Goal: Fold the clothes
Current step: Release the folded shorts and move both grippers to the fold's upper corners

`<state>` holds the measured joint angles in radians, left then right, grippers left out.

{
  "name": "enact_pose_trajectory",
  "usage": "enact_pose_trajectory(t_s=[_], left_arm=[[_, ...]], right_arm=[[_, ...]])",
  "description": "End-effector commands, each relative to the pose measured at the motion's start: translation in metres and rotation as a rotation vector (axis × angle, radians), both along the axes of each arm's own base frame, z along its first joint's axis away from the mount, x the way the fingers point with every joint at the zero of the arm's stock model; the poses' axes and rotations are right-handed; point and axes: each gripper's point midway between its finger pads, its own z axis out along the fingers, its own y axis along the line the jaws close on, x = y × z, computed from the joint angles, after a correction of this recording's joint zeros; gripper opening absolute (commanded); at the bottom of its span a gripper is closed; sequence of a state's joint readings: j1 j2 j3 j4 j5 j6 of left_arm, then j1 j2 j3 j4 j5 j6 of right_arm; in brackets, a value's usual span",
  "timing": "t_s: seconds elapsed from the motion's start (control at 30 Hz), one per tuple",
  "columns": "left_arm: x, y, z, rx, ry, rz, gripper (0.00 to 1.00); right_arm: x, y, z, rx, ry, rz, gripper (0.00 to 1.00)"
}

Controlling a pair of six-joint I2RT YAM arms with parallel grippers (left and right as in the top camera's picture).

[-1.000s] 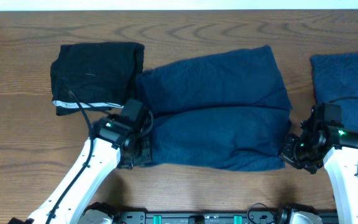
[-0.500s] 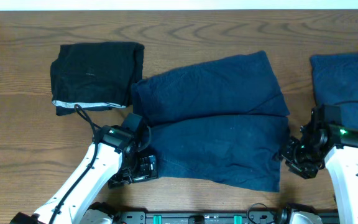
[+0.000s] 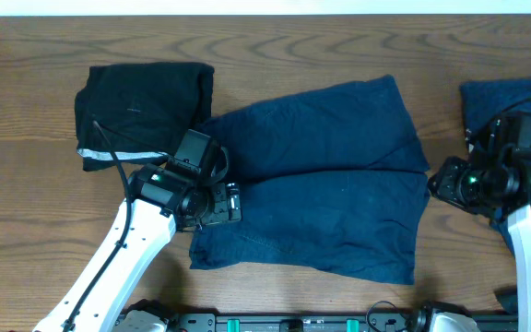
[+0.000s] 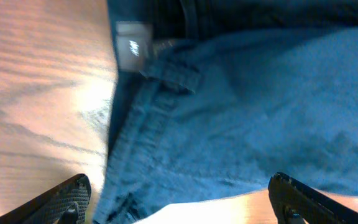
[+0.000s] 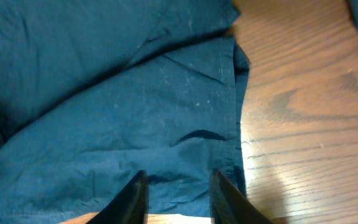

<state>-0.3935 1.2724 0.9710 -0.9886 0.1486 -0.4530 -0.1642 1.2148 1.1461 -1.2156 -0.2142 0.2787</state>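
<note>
1. Starting at the left end effector (image 3: pixel 227 203) — released, fingers spread wide, nothing pinched. Down at the near-left corner of the navy shorts (image 3: pixel 325 198) a second ago, now up over the waistband (image 4: pixel 160 118), close to the white label (image 4: pixel 131 53).
2. Over to the right end effector (image 5: pixel 178 193) — let go as well, fingers apart with only flat cloth under them. Backed off past the hem end of the shorts, further from the robot side than a second ago.
3. Reads like a tug-and-drop just wrapped up. Near edge of the shorts now closer to the robot side, near leg spread flatter. Guessing a smoothing pass, not a fold yet.
4. On to the shorts themselves: mid-counter (image 3: pixel 26 212), waist to the left, two legs pointing right, far leg angled away a bit. Soft, a few shallow creases, near-right corner slightly ragged.
5. Further out: black piece (image 3: pixel 141 106) with a white edge strip at the far left, bundled into a rough square, butting up against the waist corner of the shorts. Another navy piece (image 3: pixel 505 106) at the far right, partly hidden behind the right arm.
6. Plenty left to do, probably. Shorts still wide open, no fold in sight.
</note>
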Motion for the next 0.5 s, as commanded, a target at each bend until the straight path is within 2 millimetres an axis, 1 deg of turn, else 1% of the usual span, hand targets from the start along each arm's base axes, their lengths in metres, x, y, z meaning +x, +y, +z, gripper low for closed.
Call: enact_pose_trajectory(t_s=[0.0, 0.07, 0.13, 0.2, 0.27, 0.3, 0.37, 0.4, 0.47], left_arm=[[0.009, 0.013, 0.000, 0.078, -0.037, -0.027, 0.93], [0.011, 0.021, 0.000, 0.104, -0.045, -0.013, 0.93], [0.015, 0.026, 0.000, 0.115, -0.055, 0.000, 0.93], [0.021, 0.030, 0.001, 0.116, -0.077, -0.014, 0.93], [0.031, 0.032, 0.003, 0.113, -0.113, -0.031, 0.93], [0.036, 0.033, 0.004, 0.112, -0.134, -0.041, 0.91], [0.049, 0.032, 0.007, 0.105, -0.183, -0.051, 0.82], [0.055, 0.030, 0.008, 0.101, -0.203, -0.052, 0.73], [0.067, 0.027, 0.006, 0.093, -0.233, -0.051, 0.63]], right_arm=[[0.000, -0.001, -0.019, -0.002, 0.073, 0.020, 0.50], [0.003, -0.008, -0.029, -0.034, 0.102, 0.010, 0.51], [0.010, -0.005, -0.036, -0.003, 0.113, 0.005, 0.49], [0.023, -0.005, -0.042, 0.010, 0.098, 0.007, 0.48], [0.039, -0.001, -0.050, 0.040, 0.074, 0.017, 0.45], [0.045, 0.000, -0.054, 0.054, 0.071, 0.021, 0.43], [0.058, 0.003, -0.066, 0.075, 0.063, 0.062, 0.39], [0.062, 0.004, -0.072, 0.075, 0.068, 0.075, 0.38], [0.068, 0.006, -0.088, 0.072, 0.087, 0.115, 0.36]])
